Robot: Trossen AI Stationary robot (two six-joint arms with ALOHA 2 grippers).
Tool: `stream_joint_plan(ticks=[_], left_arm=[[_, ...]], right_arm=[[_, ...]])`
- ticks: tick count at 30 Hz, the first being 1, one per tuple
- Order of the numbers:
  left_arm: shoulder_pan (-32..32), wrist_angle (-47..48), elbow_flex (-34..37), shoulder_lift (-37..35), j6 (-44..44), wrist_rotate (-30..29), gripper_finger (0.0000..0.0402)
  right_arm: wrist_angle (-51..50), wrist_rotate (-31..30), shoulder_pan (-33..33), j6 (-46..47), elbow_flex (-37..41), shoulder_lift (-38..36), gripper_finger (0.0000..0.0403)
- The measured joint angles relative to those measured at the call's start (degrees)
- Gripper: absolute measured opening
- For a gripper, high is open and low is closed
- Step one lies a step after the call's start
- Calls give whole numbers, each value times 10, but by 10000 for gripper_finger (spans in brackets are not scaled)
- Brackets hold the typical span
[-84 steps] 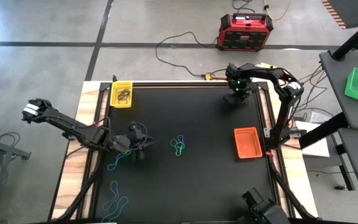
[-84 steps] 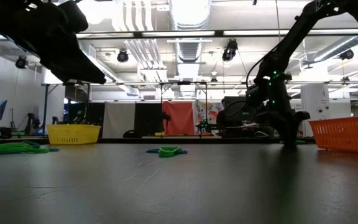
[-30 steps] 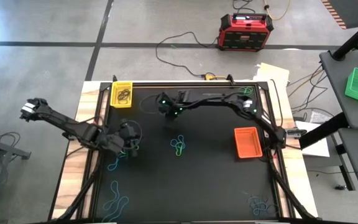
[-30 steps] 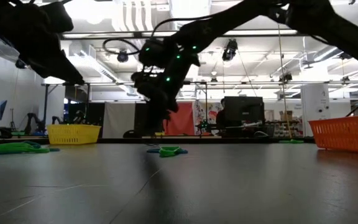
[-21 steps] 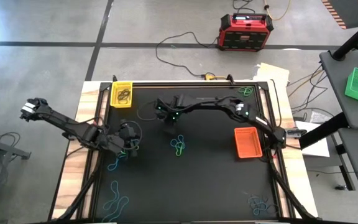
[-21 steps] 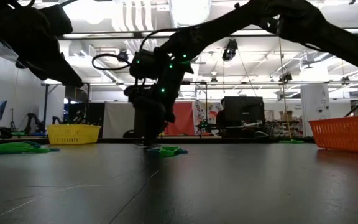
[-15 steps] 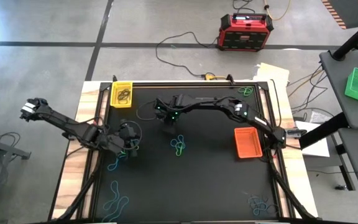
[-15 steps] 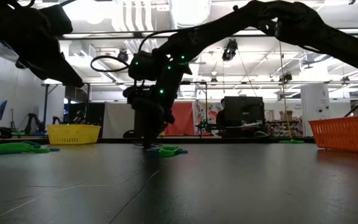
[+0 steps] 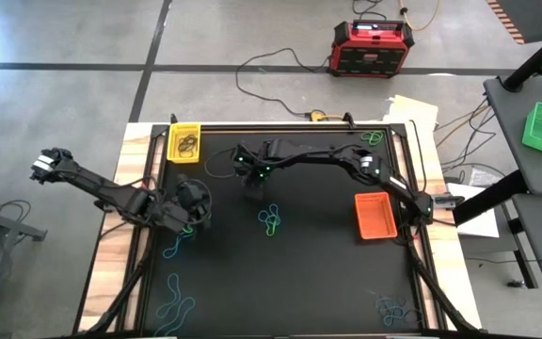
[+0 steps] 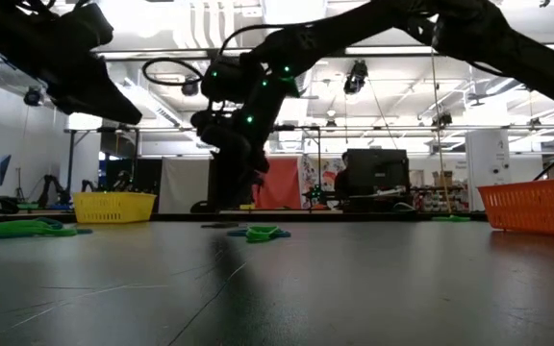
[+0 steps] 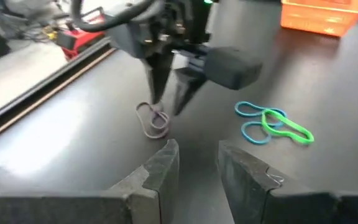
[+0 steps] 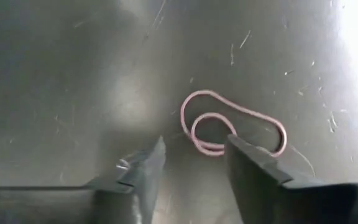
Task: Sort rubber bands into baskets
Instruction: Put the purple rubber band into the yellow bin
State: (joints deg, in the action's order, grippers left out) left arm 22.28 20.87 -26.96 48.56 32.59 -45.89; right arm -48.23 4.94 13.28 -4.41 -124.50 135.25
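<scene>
Now the right hand (image 11: 169,99), clenched a second ago, has spread its fingers just above a purple rubber band (image 12: 232,127) lying loose on the bench (image 9: 327,273), well apart from the yellow basket (image 9: 185,143), so pickup is still pending.

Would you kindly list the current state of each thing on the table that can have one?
Right gripper: jaws open, just above a band.
Twisted purple rubber band: loose on the mat.
Left gripper: jaws apart, empty.
Yellow mesh basket: holds dark bands.
Orange mesh basket: looks empty.
Green and blue band cluster: lying untouched.
</scene>
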Motion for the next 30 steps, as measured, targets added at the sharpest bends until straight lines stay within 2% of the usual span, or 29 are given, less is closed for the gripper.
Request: stream_joint_plan(ticks=[7,13,18,24,30], left_arm=[[-3,-98,8,31,-5,-31,151],[-36,-140,13,89,12,-31,220],[-78,-224,13,159,6,-27,276],[-134,-369,10,276,-5,-26,318],[-182,-389,-34,371,8,-26,337]], right_arm=[[-39,0,-7,-17,0,-52,231],[-83,-20,-30,-16,32,-145,237],[-61,-68,-61,6,122,-254,224],[63,-112,-102,53,285,-382,220],[144,-131,-118,106,418,-464,221]])
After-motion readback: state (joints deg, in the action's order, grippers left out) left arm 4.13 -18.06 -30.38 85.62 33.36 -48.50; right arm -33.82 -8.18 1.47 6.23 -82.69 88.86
